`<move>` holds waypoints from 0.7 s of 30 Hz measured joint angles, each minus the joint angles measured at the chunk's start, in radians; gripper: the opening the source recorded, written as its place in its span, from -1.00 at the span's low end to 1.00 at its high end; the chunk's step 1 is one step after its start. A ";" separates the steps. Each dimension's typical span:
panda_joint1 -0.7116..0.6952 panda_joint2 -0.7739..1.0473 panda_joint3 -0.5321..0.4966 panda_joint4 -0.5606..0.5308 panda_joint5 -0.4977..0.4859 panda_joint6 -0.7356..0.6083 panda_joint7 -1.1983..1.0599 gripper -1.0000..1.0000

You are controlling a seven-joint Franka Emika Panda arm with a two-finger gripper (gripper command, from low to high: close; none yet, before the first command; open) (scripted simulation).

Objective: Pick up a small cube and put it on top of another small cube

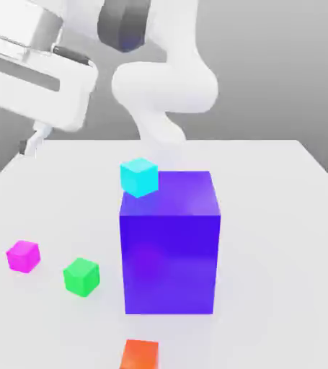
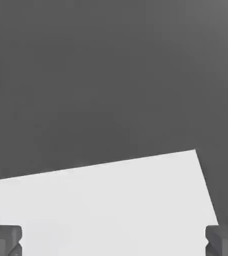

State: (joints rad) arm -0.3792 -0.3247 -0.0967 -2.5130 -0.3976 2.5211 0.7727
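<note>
Magenta cube (image 1: 23, 256), green cube (image 1: 81, 277)

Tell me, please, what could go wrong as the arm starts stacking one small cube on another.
The small glossy magenta cube sits near the small green cube, so a descending end effector might nudge the green one. The large blue-purple block stands tall nearby and could be bumped during a low sideways move.

Table (image 1: 267, 252) looks smooth + matt; big block (image 1: 170, 259) smooth w/ slight sheen; arm (image 1: 170, 86) smooth, plastic-like.
</note>
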 joint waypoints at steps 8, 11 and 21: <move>-0.078 0.149 -0.108 -0.076 -0.018 0.092 -0.093 0.00; -0.099 0.202 -0.150 -0.107 0.004 0.132 -0.148 0.00; -0.200 0.360 -0.213 -0.217 0.282 0.279 -0.478 0.00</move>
State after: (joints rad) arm -0.5797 0.0355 -0.3098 -2.7298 -0.1160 2.7997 0.2949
